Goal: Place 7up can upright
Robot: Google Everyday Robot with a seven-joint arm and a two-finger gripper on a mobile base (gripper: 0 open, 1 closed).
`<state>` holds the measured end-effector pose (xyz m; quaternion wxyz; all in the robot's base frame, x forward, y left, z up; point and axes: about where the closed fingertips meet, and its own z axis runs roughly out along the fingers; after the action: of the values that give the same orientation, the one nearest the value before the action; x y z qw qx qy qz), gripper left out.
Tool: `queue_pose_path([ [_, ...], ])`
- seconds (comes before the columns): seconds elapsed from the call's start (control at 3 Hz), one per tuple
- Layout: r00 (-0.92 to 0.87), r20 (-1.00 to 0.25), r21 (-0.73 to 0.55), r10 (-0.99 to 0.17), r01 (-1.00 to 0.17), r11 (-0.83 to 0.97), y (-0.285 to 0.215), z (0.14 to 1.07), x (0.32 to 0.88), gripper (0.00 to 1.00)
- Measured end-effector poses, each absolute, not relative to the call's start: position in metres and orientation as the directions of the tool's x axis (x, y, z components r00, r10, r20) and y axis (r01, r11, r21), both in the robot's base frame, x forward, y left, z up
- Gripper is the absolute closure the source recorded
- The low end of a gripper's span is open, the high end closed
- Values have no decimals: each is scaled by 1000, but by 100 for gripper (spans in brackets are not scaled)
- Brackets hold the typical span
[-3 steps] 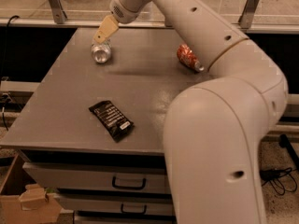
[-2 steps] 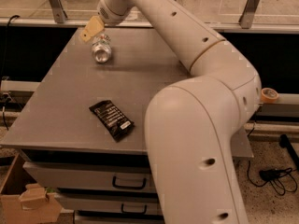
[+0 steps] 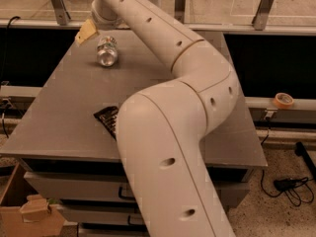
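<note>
The 7up can (image 3: 107,51) lies on its side at the far left of the grey table (image 3: 59,117), with its shiny end facing the camera. My gripper (image 3: 86,32) shows as a tan tip at the end of the white arm (image 3: 197,73). It hovers just left of and slightly behind the can, close to it; I cannot tell whether they touch.
A black snack packet (image 3: 105,118) lies near the table's front, partly hidden by the arm. A roll of tape (image 3: 283,100) sits on the right ledge. Drawers (image 3: 64,181) are under the table, and a cardboard box (image 3: 27,214) stands at the bottom left. Cables (image 3: 291,186) lie on the floor at right.
The gripper has moved left, from above the can to its left side. The arm has swung across the view and now hides the red can. The 7up can has barely moved.
</note>
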<state>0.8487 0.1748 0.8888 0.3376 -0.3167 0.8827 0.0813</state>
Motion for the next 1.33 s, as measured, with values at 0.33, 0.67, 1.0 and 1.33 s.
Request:
queue_pose_path([
  [0.33, -648, -598, -78, -471, -538, 839, 175, 872, 855, 0],
  [0.67, -700, -551, -73, -455, -502, 862, 178, 857, 851, 0],
  [1.0, -735, -514, -61, -442, -483, 874, 178, 846, 848, 25],
  [1.33, -747, -504, -54, -434, -474, 879, 178, 843, 847, 47],
])
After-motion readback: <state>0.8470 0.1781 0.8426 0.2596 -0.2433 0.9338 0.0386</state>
